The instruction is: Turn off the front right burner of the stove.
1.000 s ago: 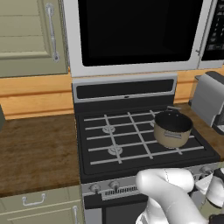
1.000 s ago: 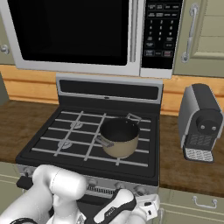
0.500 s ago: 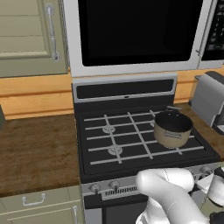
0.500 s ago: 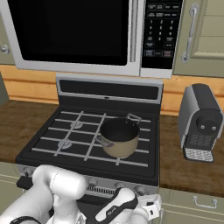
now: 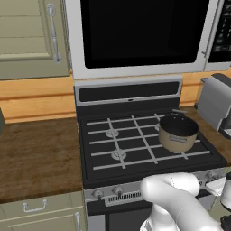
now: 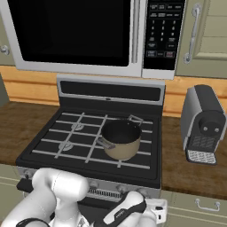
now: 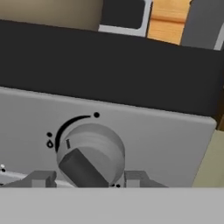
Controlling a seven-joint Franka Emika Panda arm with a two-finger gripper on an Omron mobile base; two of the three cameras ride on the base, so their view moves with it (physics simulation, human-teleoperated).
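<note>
Nothing has visibly shifted in the last second: low at the stove's front strip the claw stays open at the far-right knob, so the turn looks yet to start, while the pot hides the front right burner.

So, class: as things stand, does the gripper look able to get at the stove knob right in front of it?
Probably yes: in the hand view the gripper sits open before the knob, nothing between them.
</note>
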